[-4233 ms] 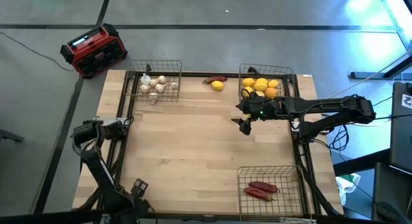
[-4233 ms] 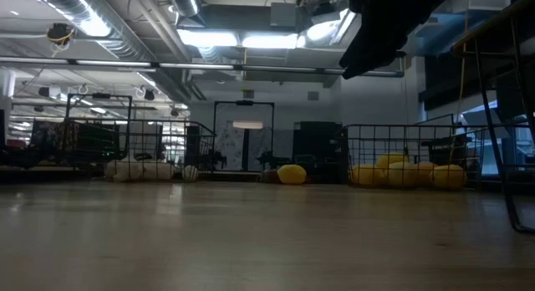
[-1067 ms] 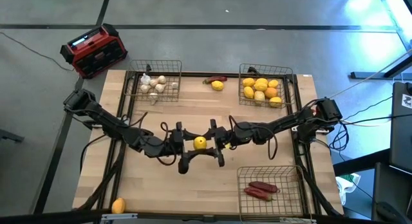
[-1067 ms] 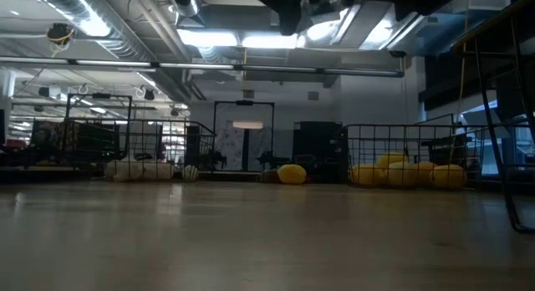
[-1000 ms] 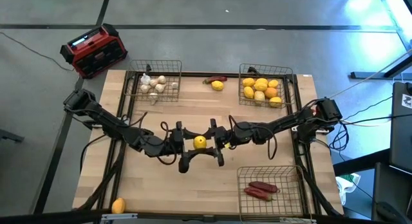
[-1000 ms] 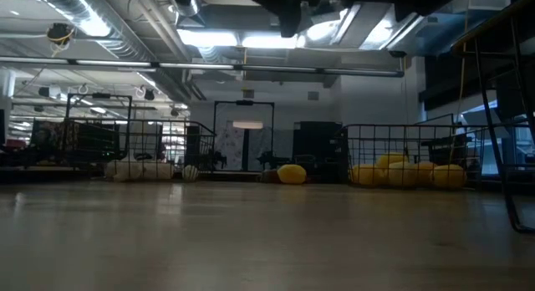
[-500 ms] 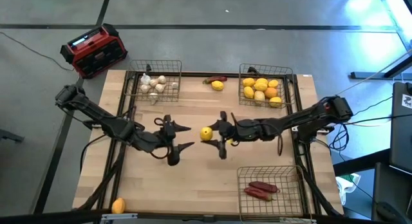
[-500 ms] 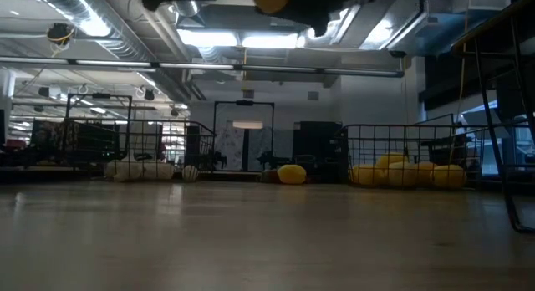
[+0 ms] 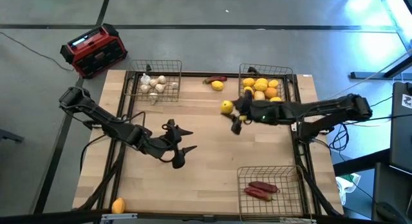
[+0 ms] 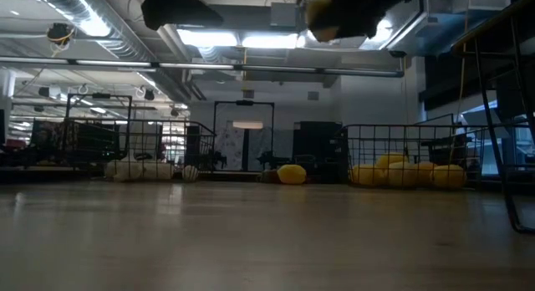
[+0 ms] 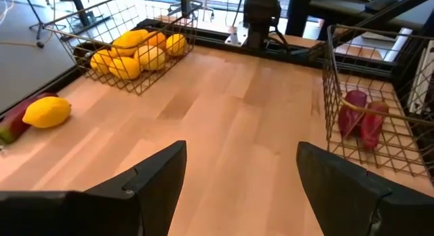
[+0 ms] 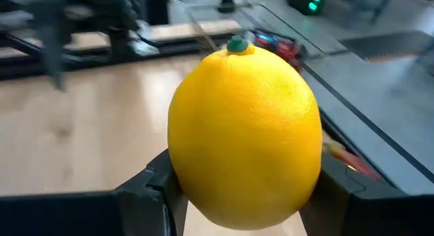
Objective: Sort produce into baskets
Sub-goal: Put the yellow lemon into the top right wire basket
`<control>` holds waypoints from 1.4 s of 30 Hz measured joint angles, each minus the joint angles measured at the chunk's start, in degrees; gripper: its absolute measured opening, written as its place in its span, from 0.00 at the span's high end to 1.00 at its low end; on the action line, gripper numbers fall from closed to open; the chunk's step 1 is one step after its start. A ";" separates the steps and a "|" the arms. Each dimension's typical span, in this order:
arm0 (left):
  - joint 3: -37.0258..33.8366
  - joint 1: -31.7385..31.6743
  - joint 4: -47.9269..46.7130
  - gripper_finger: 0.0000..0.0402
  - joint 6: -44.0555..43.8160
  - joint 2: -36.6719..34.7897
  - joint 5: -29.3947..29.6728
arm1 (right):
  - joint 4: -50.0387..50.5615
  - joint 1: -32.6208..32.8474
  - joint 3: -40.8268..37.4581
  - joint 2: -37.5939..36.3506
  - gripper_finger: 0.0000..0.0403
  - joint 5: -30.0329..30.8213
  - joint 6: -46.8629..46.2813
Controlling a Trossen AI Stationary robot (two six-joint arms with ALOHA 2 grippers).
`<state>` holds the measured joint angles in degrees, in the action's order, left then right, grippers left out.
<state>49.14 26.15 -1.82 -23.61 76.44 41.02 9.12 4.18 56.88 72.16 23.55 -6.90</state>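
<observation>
My right gripper [image 9: 232, 114] is shut on a yellow lemon [image 9: 226, 107], high over the table beside the far right basket [image 9: 288, 73] of yellow and orange fruits. The lemon fills the right wrist view [image 12: 244, 138]. My left gripper [image 9: 185, 141] stands open with nothing in it, over the middle of the table toward the left. Whitish bulbs lie in the far left basket [image 9: 175, 64], dark red peppers [image 9: 262, 189] in the near right basket [image 9: 241, 176]. A loose lemon [image 9: 217, 85] and a red pepper [image 9: 215, 78] lie on the table between the far baskets. My right gripper pinches the lemon by its two opposite sides [image 12: 182, 175] between its two fingers [image 12: 152, 188]. The fingers reach in from the table's right, slanting a little down. The lemon is lifted clear of the table, its green stem nub [image 12: 237, 45] pointing up.
An orange fruit [image 9: 118, 205] lies at the near left corner. A red and black box [image 9: 94, 50] stands on the floor beyond the far left corner. Bare wood stretches across the middle of the table [image 9: 206, 179].
The two grippers stood together at the lemon in the middle of the table. My right gripper has since carried it up and toward the far right basket. My left gripper has drawn back toward the table's left without it.
</observation>
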 joint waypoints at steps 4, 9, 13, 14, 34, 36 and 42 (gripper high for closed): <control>0.00 -0.01 -0.01 0.31 -0.05 0.00 0.04 | 7.06 -4.80 0.00 -3.33 0.51 0.01 -0.36; 0.00 -0.39 -0.06 0.31 -0.62 0.00 0.04 | 18.00 -12.27 0.00 -5.95 0.51 0.03 -1.55; 0.00 -0.42 -0.22 0.31 -2.13 0.00 0.08 | 27.87 -18.47 -0.02 -6.17 0.51 0.01 -3.04; 0.00 -0.38 -0.40 0.31 -2.17 0.00 0.06 | 29.54 -20.05 -0.02 -6.14 0.51 0.02 -3.14; -0.01 -0.98 -0.57 0.31 -2.18 0.00 0.11 | 40.92 -49.78 -0.05 -0.21 0.50 -14.17 -3.97; 0.00 -0.96 -0.58 0.31 -2.19 0.00 0.11 | 41.62 -50.84 -0.07 1.98 0.50 -14.18 -5.14; 0.00 -0.81 -1.88 0.31 -2.61 0.00 0.08 | 43.07 -52.74 -0.11 6.02 0.50 -14.17 -5.59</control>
<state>49.15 25.34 -3.70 -26.22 76.44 41.10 52.19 -48.56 56.77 78.18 9.38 -12.49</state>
